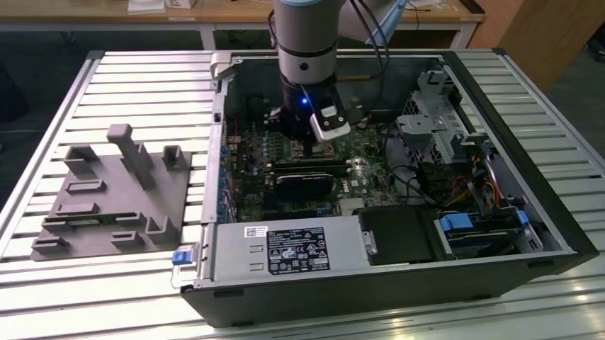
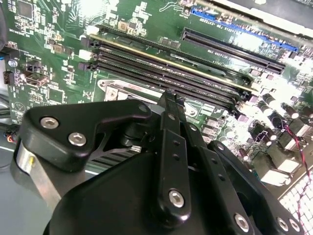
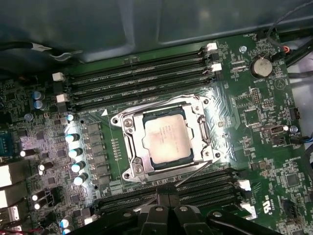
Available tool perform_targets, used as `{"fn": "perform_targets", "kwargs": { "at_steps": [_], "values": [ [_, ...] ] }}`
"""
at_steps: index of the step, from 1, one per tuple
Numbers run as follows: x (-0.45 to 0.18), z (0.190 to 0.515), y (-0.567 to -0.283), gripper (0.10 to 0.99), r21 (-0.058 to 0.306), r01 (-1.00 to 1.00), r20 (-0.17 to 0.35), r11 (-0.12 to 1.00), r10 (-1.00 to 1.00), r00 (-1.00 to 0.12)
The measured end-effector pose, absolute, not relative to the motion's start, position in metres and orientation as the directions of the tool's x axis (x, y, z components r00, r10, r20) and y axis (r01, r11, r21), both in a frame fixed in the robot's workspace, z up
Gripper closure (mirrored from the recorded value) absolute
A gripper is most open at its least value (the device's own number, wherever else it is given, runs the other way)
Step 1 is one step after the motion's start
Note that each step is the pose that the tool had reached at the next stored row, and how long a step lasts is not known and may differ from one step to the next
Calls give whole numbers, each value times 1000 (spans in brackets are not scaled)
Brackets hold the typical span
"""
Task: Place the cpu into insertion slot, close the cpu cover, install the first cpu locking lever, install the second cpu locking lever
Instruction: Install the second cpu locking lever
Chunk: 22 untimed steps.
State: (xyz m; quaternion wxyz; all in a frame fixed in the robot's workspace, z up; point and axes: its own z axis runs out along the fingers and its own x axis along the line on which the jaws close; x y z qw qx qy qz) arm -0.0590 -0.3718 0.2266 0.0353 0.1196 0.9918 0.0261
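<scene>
Look down into the open computer case (image 1: pixel 529 234) on the slatted desk (image 1: pixel 142 85): your arm (image 1: pixel 304 42) reaches straight down into it, and the tool (image 1: pixel 317 145) hangs low over the green board (image 1: pixel 364 180). In the first wrist view you can see the cpu (image 3: pixel 167 136), a small grey square, lying flat inside the insertion slot (image 3: pixel 128 152). The cpu cover (image 3: pixel 199 128), a thin silver frame, lies down flat around the chip, and the grey face shows through its window. Thin metal levers (image 3: pixel 193 172) run along the sides of the frame; you cannot tell if they are hooked in place. Long black memory slots (image 3: pixel 137 81) sit on both sides of the slot. The tool's black fingers (image 3: pixel 164 215) show at the edge of that picture, near the slot but not touching it. In the second wrist view the fingers (image 2: pixel 171 142) sit close together with nothing between them, above the board. On the desk, at the exterior view's left, a grey holder (image 1: pixel 113 195) with pegs stands apart from the case.
</scene>
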Motion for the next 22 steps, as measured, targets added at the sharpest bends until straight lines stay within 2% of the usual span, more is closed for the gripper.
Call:
{"fn": "perform_targets", "kwargs": {
  "at_steps": [22],
  "values": [
    [-75, 214, -391, 980, 164, 236, -38, 958, 245, -969]
  ]
}}
